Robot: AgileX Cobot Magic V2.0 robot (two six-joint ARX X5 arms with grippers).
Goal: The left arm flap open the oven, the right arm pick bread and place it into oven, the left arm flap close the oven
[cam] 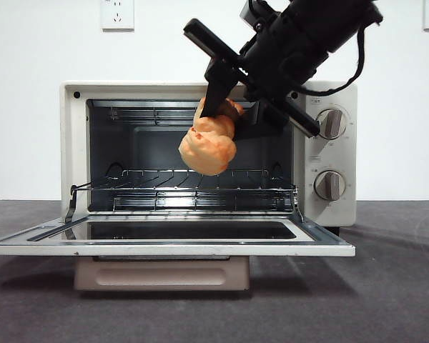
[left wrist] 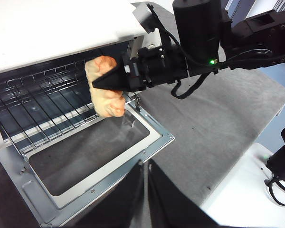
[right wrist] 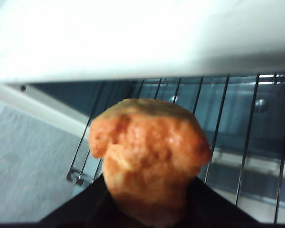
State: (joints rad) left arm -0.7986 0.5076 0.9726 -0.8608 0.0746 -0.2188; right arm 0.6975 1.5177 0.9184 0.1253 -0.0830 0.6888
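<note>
The right gripper point(cam: 225, 114), jaws clamped on the bread point(cam: 209, 143), holds it at the oven point(cam: 329, 93) mouth above the rack point(cam: 186, 187). Go deeper and lower before releasing. The left gripper point(left wrist: 146, 194), jaws closed, waits over the door point(left wrist: 147, 147)

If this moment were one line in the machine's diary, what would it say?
oven door: open flat | bread: in right pincer, above wire rack | left pincer: shut, waiting beside door

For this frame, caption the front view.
Right gripper holds the bread above the rack inside the open oven.
</note>
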